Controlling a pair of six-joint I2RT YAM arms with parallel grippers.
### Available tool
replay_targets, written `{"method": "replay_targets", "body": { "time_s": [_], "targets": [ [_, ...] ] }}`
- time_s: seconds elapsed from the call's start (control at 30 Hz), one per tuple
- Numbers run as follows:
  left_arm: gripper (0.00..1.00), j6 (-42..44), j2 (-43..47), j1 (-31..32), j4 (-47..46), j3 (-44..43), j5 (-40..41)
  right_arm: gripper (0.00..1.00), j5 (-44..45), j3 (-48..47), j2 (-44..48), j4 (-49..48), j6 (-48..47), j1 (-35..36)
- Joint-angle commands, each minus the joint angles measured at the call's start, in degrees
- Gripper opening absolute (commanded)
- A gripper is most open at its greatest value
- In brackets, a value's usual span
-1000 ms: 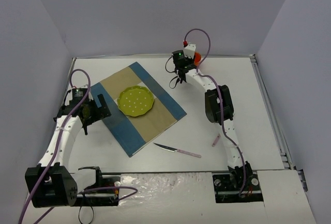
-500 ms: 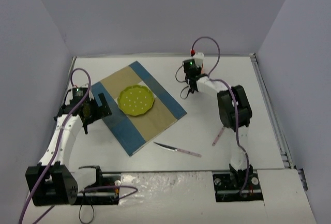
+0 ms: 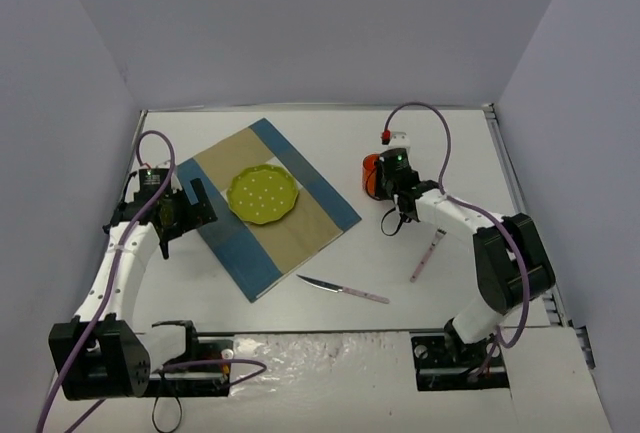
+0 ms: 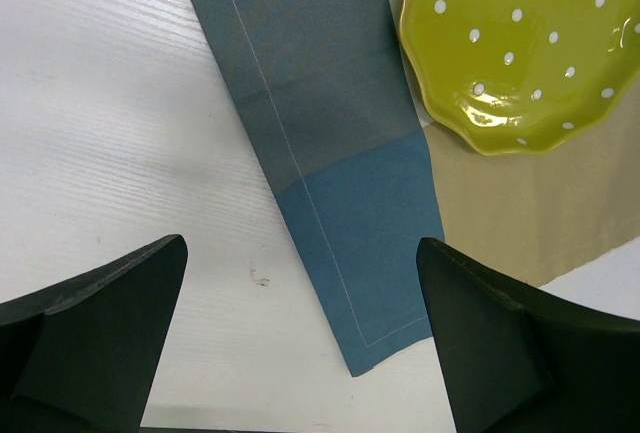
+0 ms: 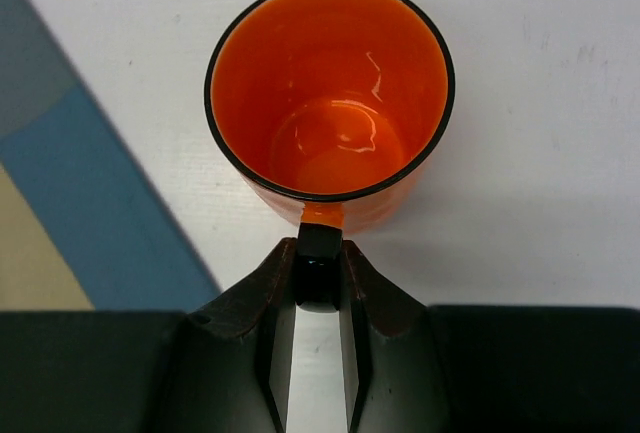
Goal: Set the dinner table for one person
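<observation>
Top view. Pinches the handle of the orange mug (image 3: 371, 175) in the right gripper (image 3: 383, 185), jaws narrow. Spreads the left gripper (image 3: 183, 215) wide on nothing, above the left edge of the placemat (image 3: 270, 208). Beneath both, the white dinner table (image 3: 470, 153), flat, far edge running left to right; longer side unclear. Behind and left of the right gripper, a knife (image 3: 342, 291), long axis left to right, tip pointing left.

Left wrist. Between the wide-set fingers (image 4: 100, 333), a blue placemat (image 4: 330, 153) corner on the dinner table (image 4: 120, 153); ahead and right, a green plate (image 4: 520, 53).

Right wrist. Straight ahead of the gripper (image 5: 318, 263), the mug (image 5: 330, 83), upright, mouth up, handle pointing back into the fingers; dinner table (image 5: 540, 103) beneath.
</observation>
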State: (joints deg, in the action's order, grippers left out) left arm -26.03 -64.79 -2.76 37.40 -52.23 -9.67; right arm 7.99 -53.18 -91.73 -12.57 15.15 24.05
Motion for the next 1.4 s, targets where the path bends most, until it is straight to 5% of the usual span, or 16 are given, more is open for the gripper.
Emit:
{"method": "replay_targets", "body": {
  "time_s": [0.0,0.4,0.73,1.37],
  "targets": [
    [0.97,-0.42,1.93,-0.22,-2.26,-2.58,-0.69,0.0,-2.77,2.31,9.03,-7.34,-2.73,0.98],
    [0.97,-1.12,3.08,-0.15,-3.56,-0.51,-0.57,0.0,2.61,4.86,16.87,-12.25,-4.86,7.94],
    [0.97,-0.95,3.82,-0.16,-1.79,-1.35,-0.09,0.0,7.8,4.59,11.38,-21.81,-3.32,17.28],
    [0.97,-1.33,3.71,-0.14,0.31,-1.83,0.53,0.0,12.3,14.16,7.15,-30.59,-0.81,22.57]
  ]
}}
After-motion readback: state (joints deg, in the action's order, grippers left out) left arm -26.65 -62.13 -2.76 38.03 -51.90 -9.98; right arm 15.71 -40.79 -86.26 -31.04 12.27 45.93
